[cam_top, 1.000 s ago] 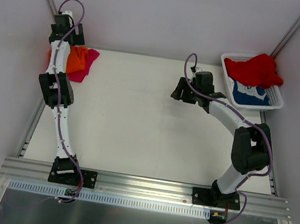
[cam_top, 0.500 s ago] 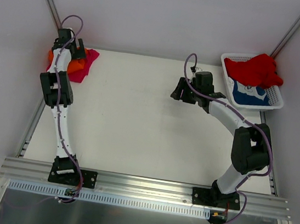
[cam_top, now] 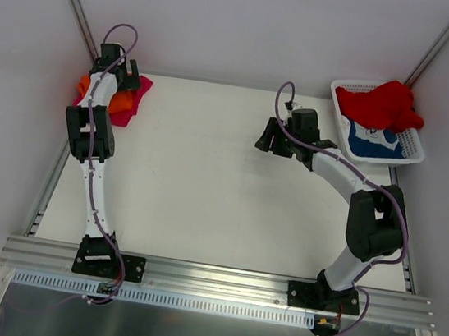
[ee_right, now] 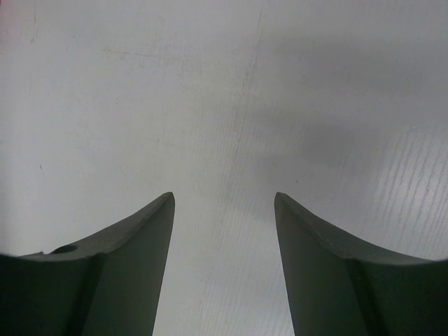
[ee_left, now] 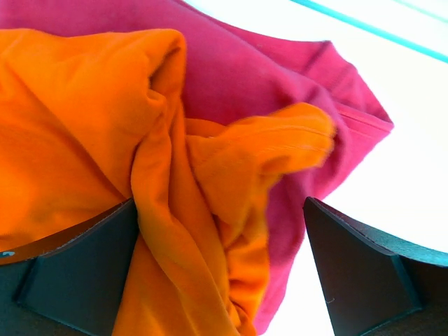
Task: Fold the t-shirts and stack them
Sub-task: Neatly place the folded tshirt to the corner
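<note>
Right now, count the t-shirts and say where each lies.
4: orange shirt on magenta shirt at the table's far-left corner; red shirt and blue shirt in the basket, far right. More may be hidden underneath.

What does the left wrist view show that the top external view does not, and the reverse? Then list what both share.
Only the left wrist view: the creases of the orange t-shirt, the hem seam of the magenta t-shirt under it, and the left gripper open astride the orange cloth. Only the top external view: the basket with the red t-shirt and blue t-shirt, and the right gripper over the table. Both: the two shirts and the left gripper.
</note>
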